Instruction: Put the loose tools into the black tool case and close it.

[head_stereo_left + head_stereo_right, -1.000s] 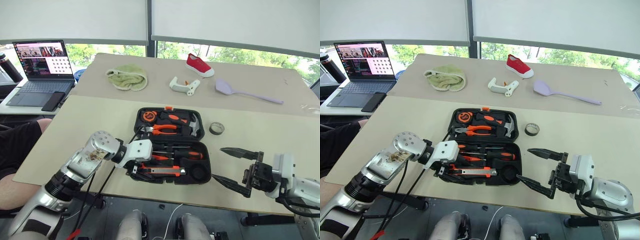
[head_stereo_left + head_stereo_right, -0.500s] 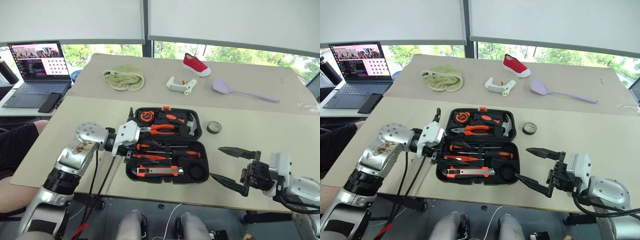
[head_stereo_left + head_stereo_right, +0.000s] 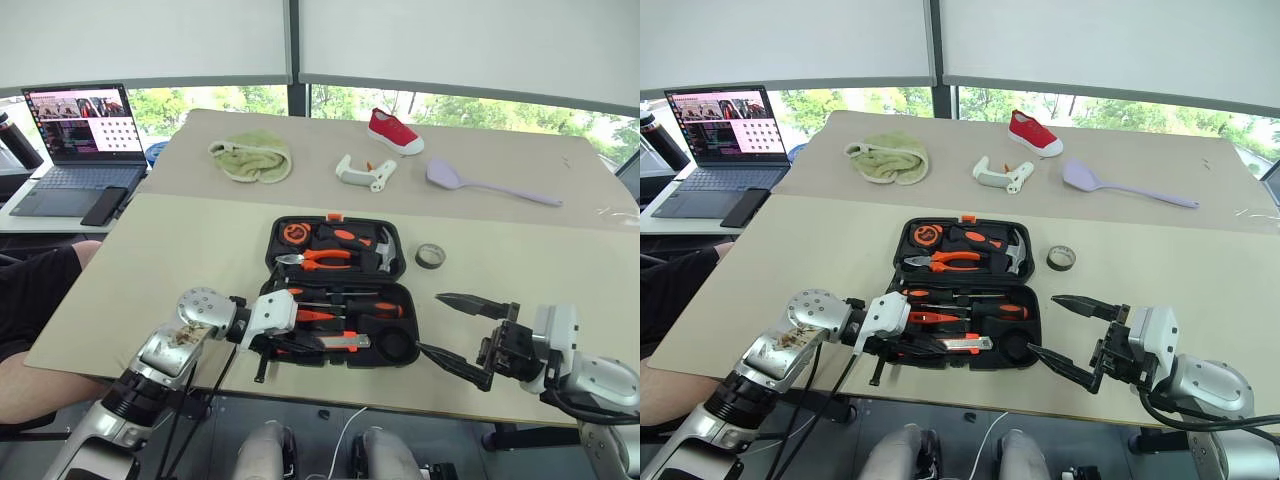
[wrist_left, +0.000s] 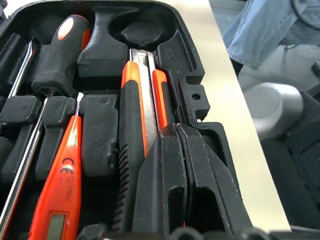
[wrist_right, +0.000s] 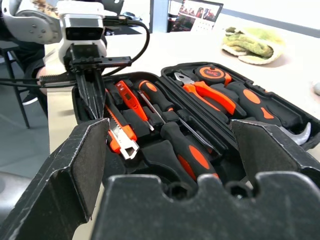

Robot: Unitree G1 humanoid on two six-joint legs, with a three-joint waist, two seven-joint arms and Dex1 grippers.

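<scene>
Beige tabletop (image 3: 180,250) carries the open black tool case (image 3: 336,290), tape roll (image 3: 431,256) still loose beside it. Left wrist view: left claw (image 4: 180,150), fingers pressed together, empty, presses the utility knife (image 4: 135,110) into its recess. Right wrist view: right claw (image 5: 170,150) gapes wide, waiting.

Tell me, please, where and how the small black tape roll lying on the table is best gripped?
Grip the tape roll across its ring, one finger in the open centre and one outside the wall, coming from straight above. It lies flat, hole upward, just right of the tool case, nearest the open right gripper.
</scene>
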